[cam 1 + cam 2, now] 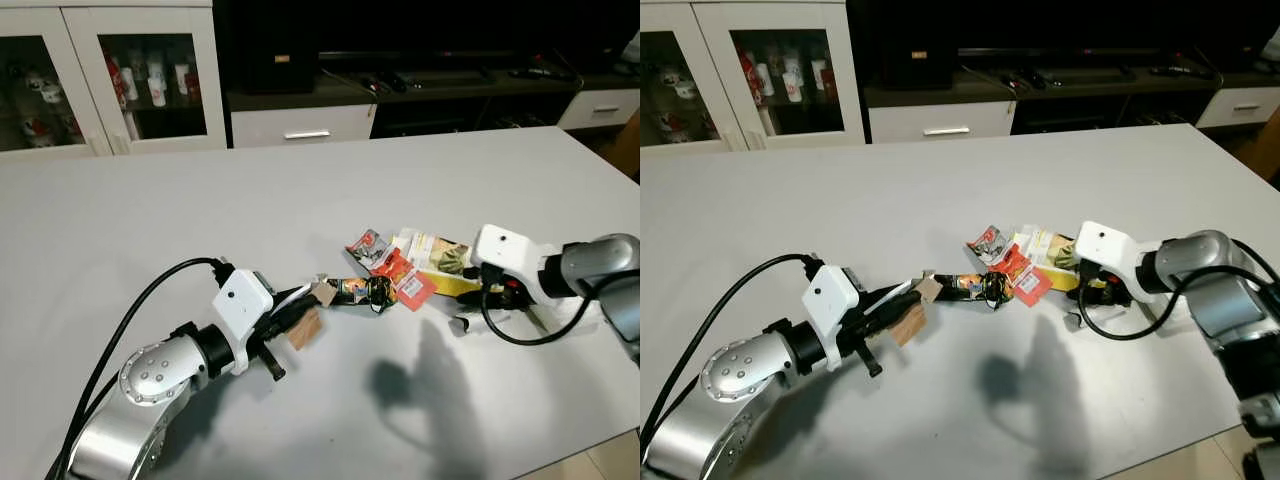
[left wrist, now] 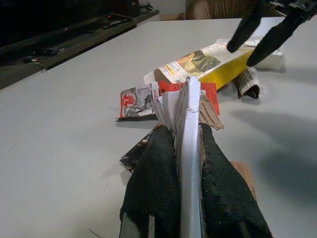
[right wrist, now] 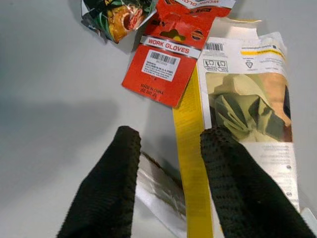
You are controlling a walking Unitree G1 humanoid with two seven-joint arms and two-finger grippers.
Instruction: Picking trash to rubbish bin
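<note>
Several wrappers (image 1: 400, 270) remain on the worktop (image 1: 200, 220); left tool (image 2: 188, 148) clamps white card scraps (image 2: 190, 129); right tool (image 3: 168, 163), fingers apart, hovers at the pile's 3 o'clock; no bin visible.

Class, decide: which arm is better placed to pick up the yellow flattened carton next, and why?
Right. Its pincer hovers open directly over the yellow carton, while the left pincer is already shut on a piece of cardboard.
</note>
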